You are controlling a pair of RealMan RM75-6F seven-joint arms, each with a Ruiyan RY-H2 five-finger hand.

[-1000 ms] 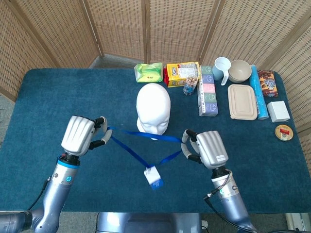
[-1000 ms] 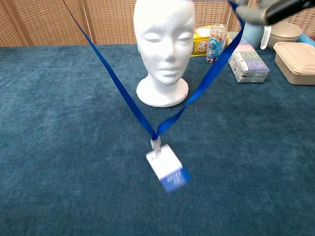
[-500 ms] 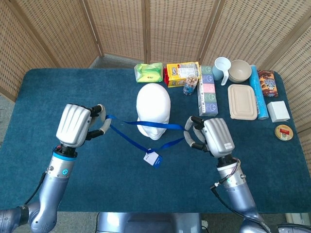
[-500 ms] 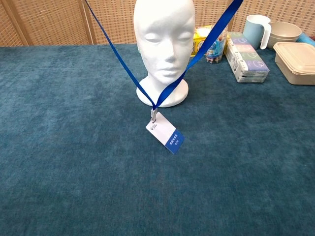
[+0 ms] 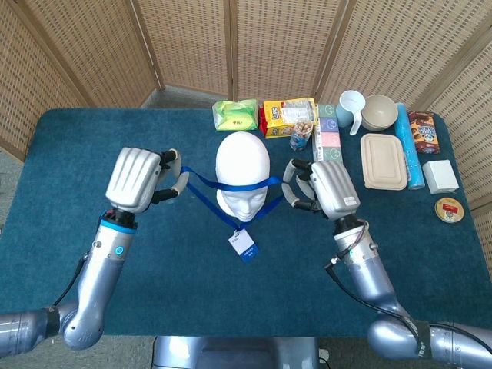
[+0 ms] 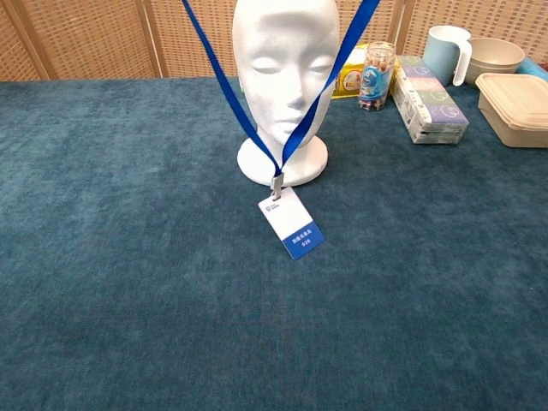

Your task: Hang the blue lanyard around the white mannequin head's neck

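The white mannequin head (image 5: 242, 173) (image 6: 287, 68) stands upright mid-table, facing me. The blue lanyard (image 5: 231, 185) (image 6: 224, 84) is stretched wide between both hands, its upper strap crossing the forehead. Its two lower straps meet in a V in front of the neck. From that V hangs a white and blue badge (image 5: 244, 246) (image 6: 292, 223), in the air before the base. My left hand (image 5: 141, 179) holds the lanyard left of the head. On the other side my right hand (image 5: 320, 187) holds it. Neither hand shows in the chest view.
Along the far edge lie a green packet (image 5: 236, 114), a yellow snack bag (image 5: 287, 116), a small jar (image 5: 300, 135), a tissue pack (image 5: 328, 144), a cup (image 5: 350, 109), a bowl (image 5: 379, 112), a lidded box (image 5: 383, 161) and a round tin (image 5: 449, 209).
Both hands have moved forward and inward to flank the head. The lanyard loop rose from in front of the base to across the forehead, and the badge swung in toward the base.
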